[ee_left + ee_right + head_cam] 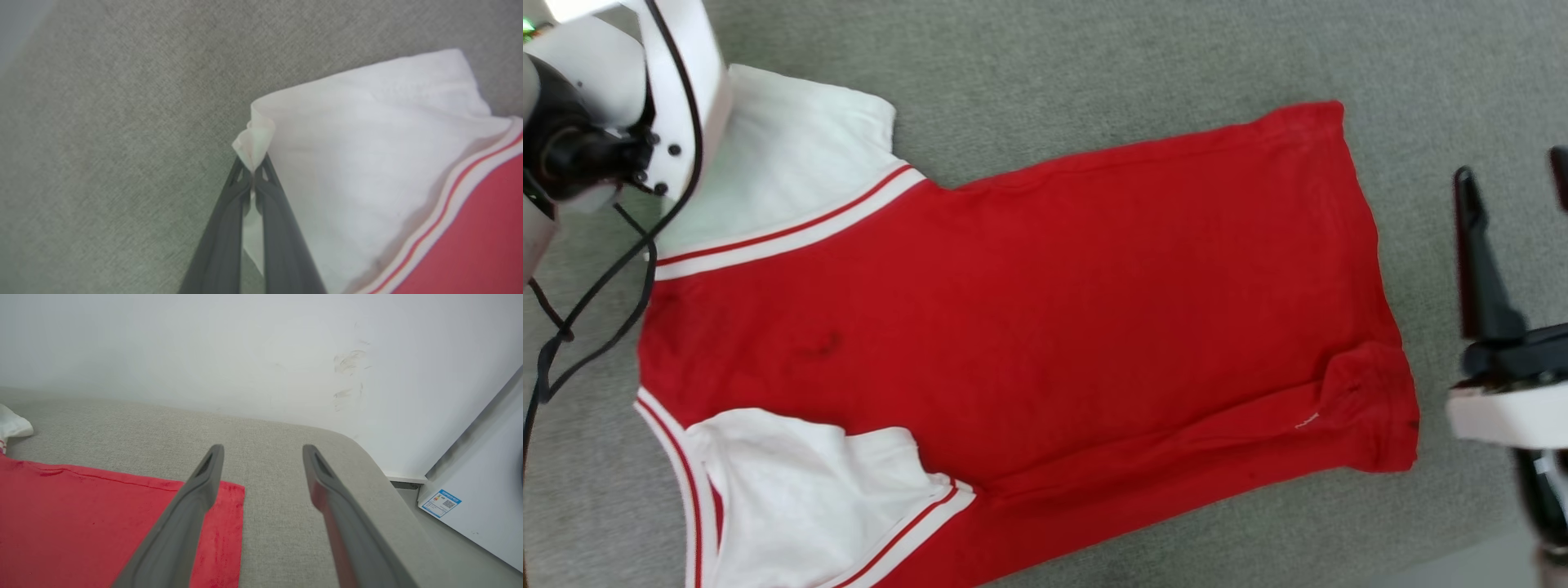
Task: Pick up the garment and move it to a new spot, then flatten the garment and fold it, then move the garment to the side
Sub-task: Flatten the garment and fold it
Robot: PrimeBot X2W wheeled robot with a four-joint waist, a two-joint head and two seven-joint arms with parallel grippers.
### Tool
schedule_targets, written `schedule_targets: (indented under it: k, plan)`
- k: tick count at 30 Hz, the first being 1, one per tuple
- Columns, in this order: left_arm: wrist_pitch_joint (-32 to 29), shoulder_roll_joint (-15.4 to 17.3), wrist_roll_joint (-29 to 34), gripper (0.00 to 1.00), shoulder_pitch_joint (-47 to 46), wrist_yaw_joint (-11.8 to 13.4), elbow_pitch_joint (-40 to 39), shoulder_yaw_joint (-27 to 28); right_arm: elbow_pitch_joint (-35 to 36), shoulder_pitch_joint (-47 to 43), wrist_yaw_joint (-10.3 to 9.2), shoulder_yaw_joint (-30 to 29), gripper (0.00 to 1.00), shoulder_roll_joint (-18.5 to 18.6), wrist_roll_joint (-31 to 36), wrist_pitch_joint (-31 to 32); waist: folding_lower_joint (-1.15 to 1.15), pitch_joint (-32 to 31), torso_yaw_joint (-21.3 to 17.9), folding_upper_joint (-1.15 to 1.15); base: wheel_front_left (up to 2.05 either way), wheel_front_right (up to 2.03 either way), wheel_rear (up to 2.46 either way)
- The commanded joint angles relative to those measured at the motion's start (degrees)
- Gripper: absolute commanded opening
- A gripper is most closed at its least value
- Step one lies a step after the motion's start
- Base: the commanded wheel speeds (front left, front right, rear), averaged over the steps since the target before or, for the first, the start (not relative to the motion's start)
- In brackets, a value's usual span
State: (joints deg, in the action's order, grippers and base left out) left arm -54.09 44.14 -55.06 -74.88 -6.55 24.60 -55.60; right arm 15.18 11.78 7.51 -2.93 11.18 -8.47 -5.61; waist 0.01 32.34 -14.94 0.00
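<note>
On grey cushion (1094, 65), red garment (1054, 310) flat, left fingers (282, 228) pinching sleeve corner (253, 149), right fingers (192, 506) spread beside hem (1372, 286)

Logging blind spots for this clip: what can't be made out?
Head view: red jersey with white sleeves, its collar end cut off by the bottom edge.
Head view: right tool, one finger cut by the right edge.
Right wrist view: small blue-white sticker, print too small to read.

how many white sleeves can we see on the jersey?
2. One sleeve at upper left of the garment in the head view, corner pinched by the left gripper; the other sleeve at lower left, crumpled.
</note>
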Motion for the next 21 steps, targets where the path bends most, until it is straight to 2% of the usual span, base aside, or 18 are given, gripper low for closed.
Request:
schedule_targets:
  k: [1,4,7,11,14,17,18,21]
  plan:
    - [1.27,0.07,0.33,0.00,1.09,-0.29,-0.87,-0.51,1.24,1.57,-0.04,-0.85,1.00,2.35,0.29,2.04,-0.01,-1.43,1.16,0.00,0.00,0.00,0.00]
    - [3.68,-0.23,0.59,0.00,1.30,-0.52,-3.21,-0.92,1.91,4.07,-0.04,-0.31,1.00,7.45,-1.65,8.99,-0.01,-2.87,2.54,0.00,0.00,0.00,0.00]
    - [5.80,-0.64,0.94,0.00,1.93,-0.76,-5.58,-1.60,1.04,7.66,-0.03,2.47,1.00,14.48,-5.90,19.35,-0.01,-4.07,4.12,0.00,0.00,0.00,0.00]
    - [8.05,-1.49,1.13,0.00,2.05,-0.79,-8.08,-2.38,-2.28,13.71,-0.04,8.16,1.00,24.87,-15.19,35.32,-0.01,-4.82,6.26,0.00,0.00,0.00,0.00]
    - [9.17,-2.16,1.53,0.00,1.90,-0.78,-9.54,-2.82,-5.39,18.70,-0.03,13.03,1.00,30.68,-22.70,46.31,-0.01,-4.80,7.76,0.00,0.00,0.00,0.00]
    - [10.31,-2.77,1.79,0.00,0.97,-0.82,-10.92,-3.02,-8.44,23.78,-0.04,17.21,1.00,34.30,-28.00,54.83,-0.01,-4.21,9.33,0.00,0.00,0.00,0.00]
    - [10.31,-2.77,1.79,0.00,0.97,-0.82,-10.92,-3.02,-8.44,23.78,-0.04,17.21,1.00,34.30,-28.00,54.83,-0.01,-4.21,9.33,0.00,0.00,0.00,0.00]
    - [11.38,-3.17,1.98,0.00,0.22,-0.84,-12.09,-2.99,-11.60,28.33,-0.04,20.89,1.00,35.68,-30.83,59.97,-0.01,-3.26,10.74,0.00,0.00,0.00,0.00]
